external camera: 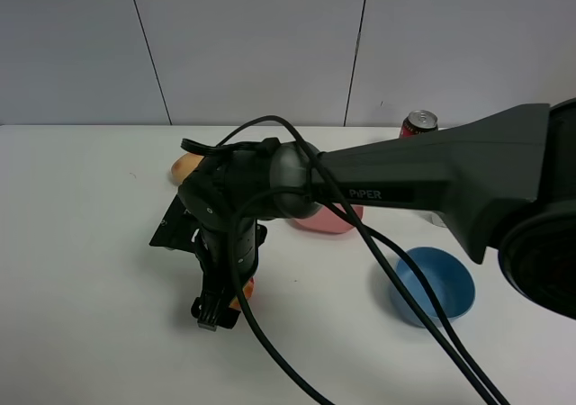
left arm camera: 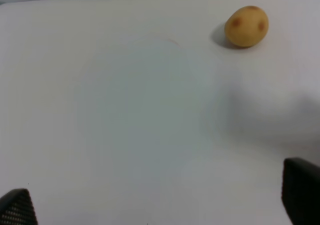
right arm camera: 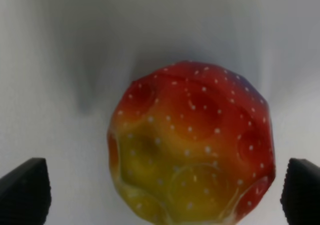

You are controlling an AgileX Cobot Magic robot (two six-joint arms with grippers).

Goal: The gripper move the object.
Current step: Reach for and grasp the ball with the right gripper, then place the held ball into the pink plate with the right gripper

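The ball, red above and yellow below with white dots and a bit of purple, rests on the white table. It fills the right wrist view. My right gripper is open, with one black fingertip on each side of the ball and a clear gap on one side. In the high view the black PIPER arm reaches across to the left, its gripper points down, and only an orange sliver of the ball shows beside it. My left gripper is open and empty above bare table.
A tan potato lies behind the arm; it also shows in the left wrist view. A pink bowl, a blue bowl and a red can stand to the right. Black cables loop over the table.
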